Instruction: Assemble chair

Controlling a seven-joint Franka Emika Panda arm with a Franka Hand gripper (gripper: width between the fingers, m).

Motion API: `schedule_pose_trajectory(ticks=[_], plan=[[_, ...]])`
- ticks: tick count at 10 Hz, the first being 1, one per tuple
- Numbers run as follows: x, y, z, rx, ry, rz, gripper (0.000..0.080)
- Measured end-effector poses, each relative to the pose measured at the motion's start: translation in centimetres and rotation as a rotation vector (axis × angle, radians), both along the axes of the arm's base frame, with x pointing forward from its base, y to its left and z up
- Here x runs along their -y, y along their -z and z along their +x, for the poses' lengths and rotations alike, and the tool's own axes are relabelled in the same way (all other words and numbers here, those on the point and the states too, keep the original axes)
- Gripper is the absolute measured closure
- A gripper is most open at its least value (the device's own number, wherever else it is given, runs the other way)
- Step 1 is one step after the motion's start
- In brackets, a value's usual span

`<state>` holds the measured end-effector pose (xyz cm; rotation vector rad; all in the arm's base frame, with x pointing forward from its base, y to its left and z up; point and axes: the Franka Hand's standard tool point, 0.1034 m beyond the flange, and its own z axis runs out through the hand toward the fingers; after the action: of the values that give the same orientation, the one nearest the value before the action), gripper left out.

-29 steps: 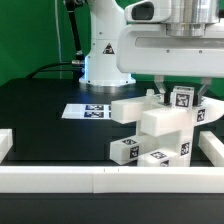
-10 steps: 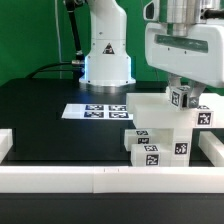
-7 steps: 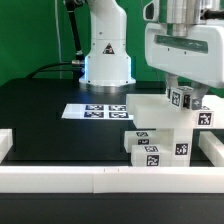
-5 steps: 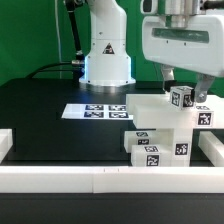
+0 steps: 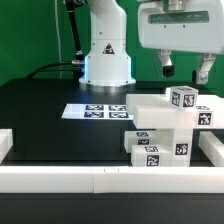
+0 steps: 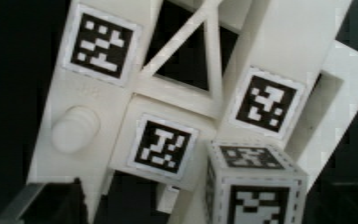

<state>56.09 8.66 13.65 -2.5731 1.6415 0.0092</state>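
Nearest the camera, a low white rail (image 5: pixel 100 178) runs along the front edge of the black table (image 5: pixel 40 110), with short white rail pieces turning back at both front corners.

Just behind the rail, toward the exterior view's right front corner, sits the chair (image 5: pixel 165 125): chunky white parts stacked together, resting on the table. Two tagged blocks lie at the bottom; a thick slab sits on top, and a small tagged cube sits near its middle. Black-and-white square tags face the camera on several faces. The wrist view looks onto the same parts: a pale panel with a triangular cut-out and three tags, plus a tagged cube in front.

Behind the chair, nearer mid-table, the marker board (image 5: pixel 95 111) lies flat.

Above the chair, the gripper (image 5: pixel 186 68) hangs in the air, jaws spread wide, nothing between them, clear of the chair's top.

Farthest back, the robot base (image 5: pixel 105 60) stands at the table's rear edge.
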Motion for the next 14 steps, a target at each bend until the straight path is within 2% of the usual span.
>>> schedule_pose_trajectory(ticks=[4,5,7,9,13,14], plan=[[-0.1,0.2,-0.1,-0.003,-0.004,-0.003,0.0150],[-0.7,0.1,-0.4,0.005,-0.059,-0.008,0.0150],[-1.7,-0.3,-2.4,0.039,-0.142,-0.009,0.0150],[-1.9,0.2,-4.2,0.060,-0.236,-0.015,0.0150],[-1.8,0.2,-4.0,0.067,-0.350,-0.027,0.0150],[-2.2,0.3,-4.2,0.070,-0.478,-0.056,0.0150]])
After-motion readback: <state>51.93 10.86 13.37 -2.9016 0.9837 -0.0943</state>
